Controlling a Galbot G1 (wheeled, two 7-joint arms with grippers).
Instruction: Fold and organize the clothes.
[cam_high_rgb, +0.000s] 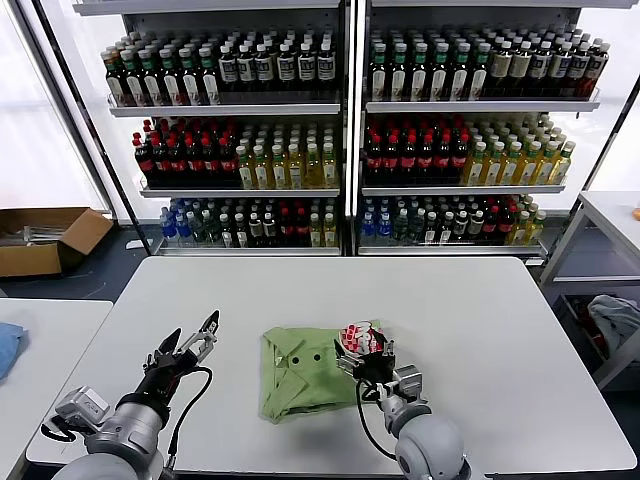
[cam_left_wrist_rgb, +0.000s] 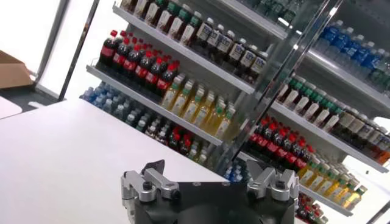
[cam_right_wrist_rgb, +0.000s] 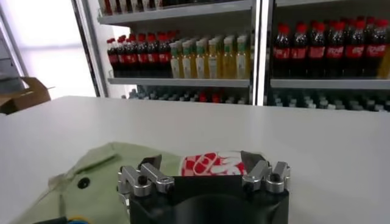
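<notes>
The light green polo shirt (cam_high_rgb: 305, 372) lies partly folded on the white bench (cam_high_rgb: 480, 330), toward the near edge and roughly midway between the left and right edges. It looks like thin, soft knit: light, limp and quick to crease, so it will likely sag and drape from wherever it is lifted instead of keeping its shape. Two dark buttons (cam_high_rgb: 306, 353) show on the upper layer, and the red-and-white printed graphic (cam_high_rgb: 358, 336) sits at the shirt's far right corner. In my judgement the best places to take hold are a folded edge or a corner, where a few layers can be pinched together; a pinch in the flat middle would probably lift only the top layer and undo the fold.

The right gripper (cam_high_rgb: 362, 350) hangs just above the right edge of the shirt, over the printed patch, with its jaws spread wide and nothing between them. In the right wrist view the graphic (cam_right_wrist_rgb: 213, 164) lies directly ahead of the gripper (cam_right_wrist_rgb: 201, 170), between the two fingers, and the green fabric (cam_right_wrist_rgb: 91, 176) spreads off to one side with a button (cam_right_wrist_rgb: 83, 182) visible. Whether the fingertips touch the cloth cannot be told.

The left gripper (cam_high_rgb: 196, 341) is also wide open and empty, raised over bare bench left of the shirt and apart from it. The left wrist view shows that gripper (cam_left_wrist_rgb: 210, 182) facing the drinks shelves (cam_left_wrist_rgb: 201, 61), with no cloth in sight.
</notes>
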